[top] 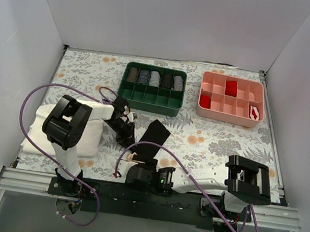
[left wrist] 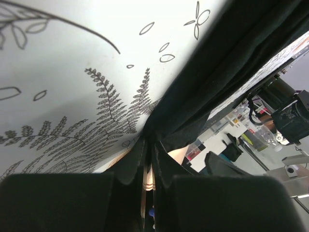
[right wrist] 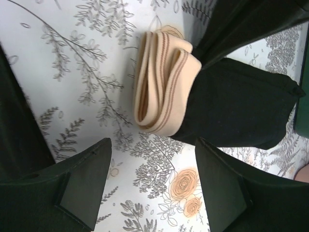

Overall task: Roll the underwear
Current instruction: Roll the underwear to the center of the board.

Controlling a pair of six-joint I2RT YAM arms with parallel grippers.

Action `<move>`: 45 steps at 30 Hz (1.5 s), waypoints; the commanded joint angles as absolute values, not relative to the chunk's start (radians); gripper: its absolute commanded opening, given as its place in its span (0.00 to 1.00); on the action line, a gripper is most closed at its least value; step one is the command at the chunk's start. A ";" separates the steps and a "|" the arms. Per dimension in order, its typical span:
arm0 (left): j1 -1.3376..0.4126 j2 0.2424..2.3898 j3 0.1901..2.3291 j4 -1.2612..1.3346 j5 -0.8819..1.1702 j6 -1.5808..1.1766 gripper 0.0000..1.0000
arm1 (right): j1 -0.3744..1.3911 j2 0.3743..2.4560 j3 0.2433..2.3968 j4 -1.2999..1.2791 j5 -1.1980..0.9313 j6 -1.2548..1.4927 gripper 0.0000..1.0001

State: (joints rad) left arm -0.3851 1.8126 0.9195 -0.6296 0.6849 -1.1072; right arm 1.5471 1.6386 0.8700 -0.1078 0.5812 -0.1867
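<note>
The left gripper (left wrist: 147, 159) is clenched on a black fold of the underwear (right wrist: 231, 104). Its beige waistband lies on the surface (right wrist: 72, 72) just ahead of the released, spread right gripper (right wrist: 152, 143).

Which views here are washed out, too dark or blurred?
Left wrist: tablecloth washed out toward the top, underwear a nearly detailless black mass, left gripper's fingers soft and dark. Right wrist: evenly lit, waistband sharp. Top external: soft, even light, no glare.

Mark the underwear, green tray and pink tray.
underwear (right wrist: 161, 82): right wrist view, folded beige waistband.
green tray (top: 147, 108): top external view, near wall.
pink tray (top: 227, 119): top external view, near wall.
</note>
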 commanded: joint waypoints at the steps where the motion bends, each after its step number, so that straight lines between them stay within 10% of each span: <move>1: -0.371 1.841 0.927 -0.632 0.546 -1.066 0.00 | 1.578 1.676 0.907 -0.052 0.620 -0.167 0.78; 32: -0.371 1.836 0.891 -0.609 0.583 -1.063 0.00 | 1.580 1.789 0.827 0.202 0.765 -0.299 0.64; 45: -0.371 1.809 0.874 -0.594 0.587 -1.068 0.00 | 1.514 1.721 0.877 0.103 0.508 -0.201 0.28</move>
State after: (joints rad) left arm -0.3752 1.8118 0.9054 -0.6136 0.7063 -1.0973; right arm 1.5444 1.7721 0.8547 0.1642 0.6426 -0.2680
